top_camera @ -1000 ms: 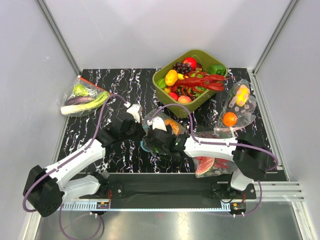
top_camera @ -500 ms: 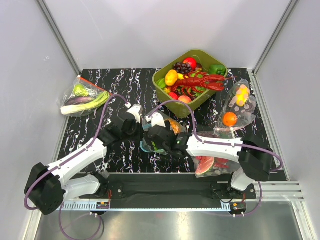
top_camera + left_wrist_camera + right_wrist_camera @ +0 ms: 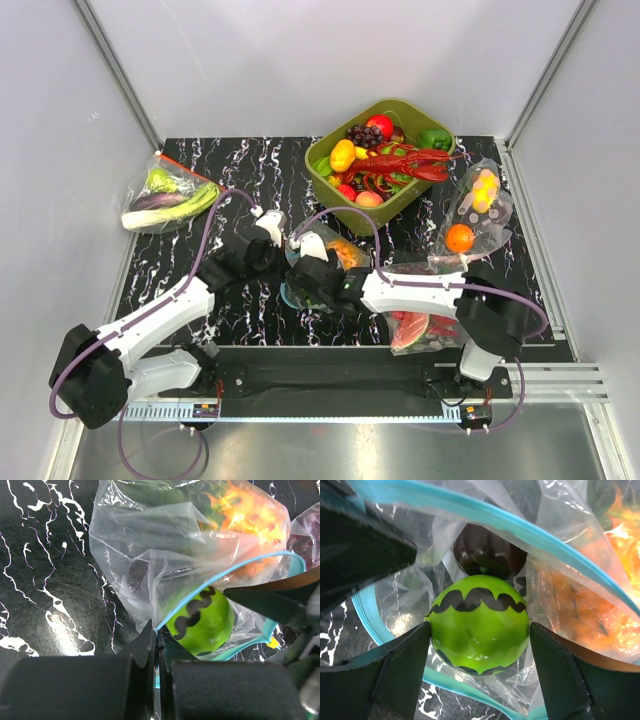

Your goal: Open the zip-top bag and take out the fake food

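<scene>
Two end effectors are met over the zip-top bag (image 3: 322, 258), which is laid on the bench (image 3: 240, 170) just below centre of the top view, mouth turned toward the arms. The L end effector (image 3: 156, 639) is clenched on the bag's film right beside the teal zip strip (image 3: 520, 527), at the bottom edge of its wrist view, so the mouth is held agape. The R end effector (image 3: 479, 647) is pushed into that mouth w/ a finger (image 3: 405, 670) at each side of the green ball (image 3: 479, 627). Both are still spread open, so the ball is judged not yet gripped. A dark purple fruit (image 3: 487, 552) is lodged just above the ball in the R wrist view. The orange pineapple (image 3: 245, 515) is seen at upper right, also under film.

All the fake food (image 3: 200, 620) is thus inside the bag; removal is judged barely begun.

Risks:
- The ball is round & glossy, so it could be squirted out if pulled fast.
- Loose film by the R fingers may be pinched along w/ the ball, and then the whole bag would be dragged.
- The L hold is on thin plastic only; given a tug, it could be slipped free & the mouth collapsed.
</scene>
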Action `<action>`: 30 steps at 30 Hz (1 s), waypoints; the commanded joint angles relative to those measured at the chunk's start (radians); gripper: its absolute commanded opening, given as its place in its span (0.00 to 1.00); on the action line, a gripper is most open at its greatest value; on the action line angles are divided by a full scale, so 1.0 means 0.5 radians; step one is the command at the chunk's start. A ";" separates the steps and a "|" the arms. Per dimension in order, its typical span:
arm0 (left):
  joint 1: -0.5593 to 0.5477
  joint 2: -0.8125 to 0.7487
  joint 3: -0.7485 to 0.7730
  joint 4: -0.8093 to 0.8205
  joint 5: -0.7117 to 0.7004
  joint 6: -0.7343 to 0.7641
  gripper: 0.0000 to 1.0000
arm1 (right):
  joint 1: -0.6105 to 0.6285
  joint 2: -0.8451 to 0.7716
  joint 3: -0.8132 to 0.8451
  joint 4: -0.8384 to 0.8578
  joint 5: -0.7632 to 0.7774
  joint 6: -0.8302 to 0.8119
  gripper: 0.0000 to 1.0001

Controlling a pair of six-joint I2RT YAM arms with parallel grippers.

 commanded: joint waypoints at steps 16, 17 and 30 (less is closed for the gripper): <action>-0.004 0.022 0.014 0.086 -0.007 -0.002 0.00 | -0.086 0.296 0.059 0.061 -0.248 0.102 0.89; -0.001 0.022 0.014 0.083 -0.007 -0.002 0.00 | -0.086 0.305 0.062 0.061 -0.263 0.102 0.90; -0.004 0.013 0.014 0.077 -0.007 0.001 0.00 | -0.092 0.333 0.087 -0.058 -0.432 0.155 0.56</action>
